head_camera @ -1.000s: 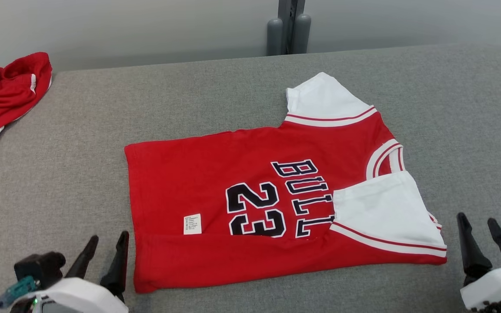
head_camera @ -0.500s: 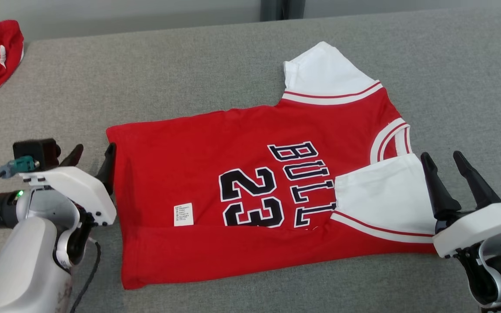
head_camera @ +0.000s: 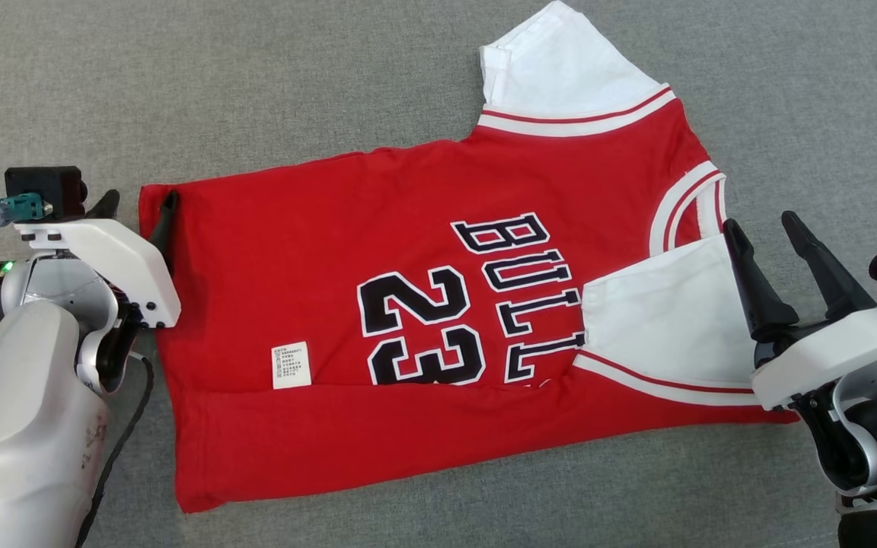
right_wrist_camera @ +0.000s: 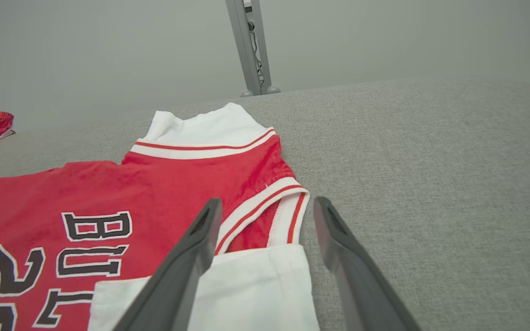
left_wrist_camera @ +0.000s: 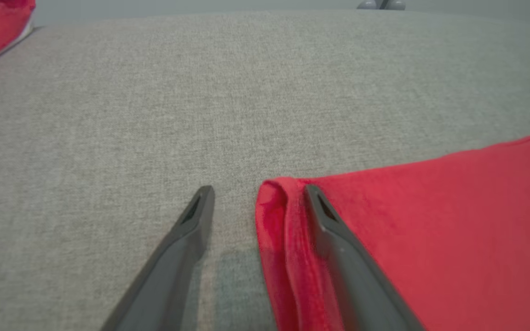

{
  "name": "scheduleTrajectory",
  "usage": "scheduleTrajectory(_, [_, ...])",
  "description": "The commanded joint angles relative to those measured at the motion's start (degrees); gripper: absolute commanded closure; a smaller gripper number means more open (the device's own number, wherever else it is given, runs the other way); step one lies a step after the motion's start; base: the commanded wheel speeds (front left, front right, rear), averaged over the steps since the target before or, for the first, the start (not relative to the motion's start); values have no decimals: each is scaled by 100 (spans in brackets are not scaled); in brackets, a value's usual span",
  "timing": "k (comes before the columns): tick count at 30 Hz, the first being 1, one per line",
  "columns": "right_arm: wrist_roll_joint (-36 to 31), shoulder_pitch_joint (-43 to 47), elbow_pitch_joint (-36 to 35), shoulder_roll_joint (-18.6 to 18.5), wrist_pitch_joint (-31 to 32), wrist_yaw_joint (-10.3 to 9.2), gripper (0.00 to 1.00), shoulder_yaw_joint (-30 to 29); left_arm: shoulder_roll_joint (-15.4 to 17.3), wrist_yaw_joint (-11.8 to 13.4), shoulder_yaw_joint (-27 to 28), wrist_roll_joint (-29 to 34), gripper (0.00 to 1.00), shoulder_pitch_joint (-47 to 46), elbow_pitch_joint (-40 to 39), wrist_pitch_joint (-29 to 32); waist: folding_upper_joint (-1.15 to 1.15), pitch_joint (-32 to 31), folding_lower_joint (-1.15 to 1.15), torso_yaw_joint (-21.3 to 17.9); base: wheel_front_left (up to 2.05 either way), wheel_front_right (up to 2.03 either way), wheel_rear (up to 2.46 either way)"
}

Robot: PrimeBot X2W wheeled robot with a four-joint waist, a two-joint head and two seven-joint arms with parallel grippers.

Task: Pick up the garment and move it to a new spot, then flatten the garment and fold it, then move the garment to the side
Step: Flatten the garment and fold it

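Garment point(head_camera: 408, 304): red jersey lying flat in the middle of the grey padded surface point(head_camera: 65, 91), well in from its far edge. The near long side is turned over and one white sleeve lies across the chest.
Left end effector point(head_camera: 139, 202): my fingers are spread and straddle the far hem corner, one over cloth and one over bare padding. They pinch nothing.
Right end effector point(head_camera: 759, 222): my fingers are spread above the neckline and the folded sleeve, and hold nothing.
Step, as I judge it: grip both ends for the next fold.
Doing it well: I drop low, catch every layer at the corner, and close both sides together. Then I lift level and keep the cloth taut so the existing folds hold.
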Motion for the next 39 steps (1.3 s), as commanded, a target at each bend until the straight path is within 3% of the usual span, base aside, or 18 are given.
scheduleTrajectory(1, [41,-68,33,-55,-58,1,0,-4,45,-38,-54,62,0,-105,129,-24,0,11,0,-6,0,0,0])
scheduleTrajectory(4, [60,-114,54,-91,-69,1,0,2,45,-102,-139,96,1,-153,272,8,0,1,0,1,0,0,0])
scheduleTrajectory(5, [65,-126,56,-103,-67,1,0,-1,40,-135,-169,102,18,-164,306,18,0,-3,0,7,0,0,0])
scheduleTrajectory(7, [76,-136,59,-123,-59,1,0,-15,27,-204,-261,143,45,-192,359,69,0,-16,0,26,0,0,0])
scheduleTrajectory(9, [68,-165,52,-150,-42,1,0,-18,23,-256,-331,167,58,-212,374,89,0,-22,0,47,0,0,0])
scheduleTrajectory(10, [55,-197,50,-168,-25,1,0,-5,8,-257,-357,184,70,-227,360,80,0,-23,0,58,0,0,0])
scheduleTrajectory(13, [12,-286,58,-207,5,1,0,7,-20,-288,-415,209,78,-251,298,5,0,-24,0,87,0,0,0])
scheduleTrajectory(14, [-24,-336,61,-240,37,1,0,25,-38,-297,-428,221,100,-267,257,-46,0,-25,0,107,0,0,0])
scheduleTrajectory(24, [-323,-1780,682,-772,645,1,0,176,-271,-213,-348,95,100,-82,-457,-917,0,114,0,586,0,0,0])
scheduleTrajectory(32, [-456,-3644,2133,-1068,1539,1,0,557,-610,-110,-535,170,100,46,-1239,-1237,0,599,0,1233,0,0,0])
scheduleTrajectory(39, [-545,-4640,3407,-1159,2091,1,0,961,-932,-146,-773,173,100,-68,-1408,-1336,0,918,0,1790,0,0,0])
